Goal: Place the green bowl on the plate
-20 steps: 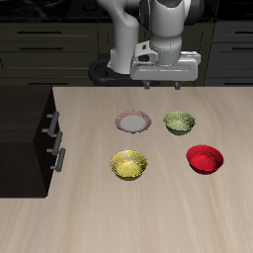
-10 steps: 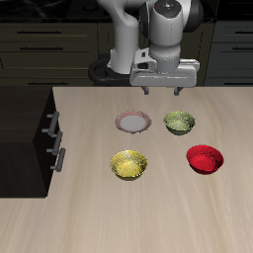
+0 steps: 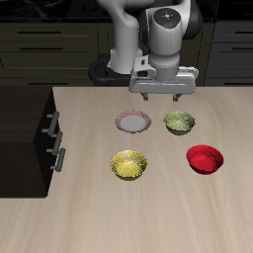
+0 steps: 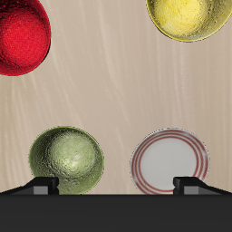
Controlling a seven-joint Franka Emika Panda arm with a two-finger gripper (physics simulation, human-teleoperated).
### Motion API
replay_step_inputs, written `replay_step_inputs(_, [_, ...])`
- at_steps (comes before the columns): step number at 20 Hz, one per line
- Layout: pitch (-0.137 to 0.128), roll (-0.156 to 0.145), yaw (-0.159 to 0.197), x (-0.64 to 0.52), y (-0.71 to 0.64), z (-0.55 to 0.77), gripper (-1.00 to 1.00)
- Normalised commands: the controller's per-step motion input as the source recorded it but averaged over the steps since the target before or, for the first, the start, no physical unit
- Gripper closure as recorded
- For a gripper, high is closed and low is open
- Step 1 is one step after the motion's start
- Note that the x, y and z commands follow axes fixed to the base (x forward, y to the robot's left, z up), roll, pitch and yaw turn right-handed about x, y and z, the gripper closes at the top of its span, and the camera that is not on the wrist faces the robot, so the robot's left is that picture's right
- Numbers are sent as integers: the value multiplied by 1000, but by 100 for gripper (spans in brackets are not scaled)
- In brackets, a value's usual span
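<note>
Gripper (image 3: 161, 98) hovers above the table's back part, fingers spread wide, holding nothing. Yellow bowl (image 3: 128, 164) and red bowl (image 3: 205, 158) sit nearest the front edge. Farther back, green bowl (image 3: 179, 122) sits just beside the plate (image 3: 132, 122), apart from it.

No text, label, brand, number or sign can be read on anything in either view.
</note>
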Motion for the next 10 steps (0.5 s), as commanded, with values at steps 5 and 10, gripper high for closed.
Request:
replay_step_inputs(5, [14, -11, 2, -18, 0, -117, -100])
replay_step_inputs(10, [28, 24, -3, -41, 181, -187, -100])
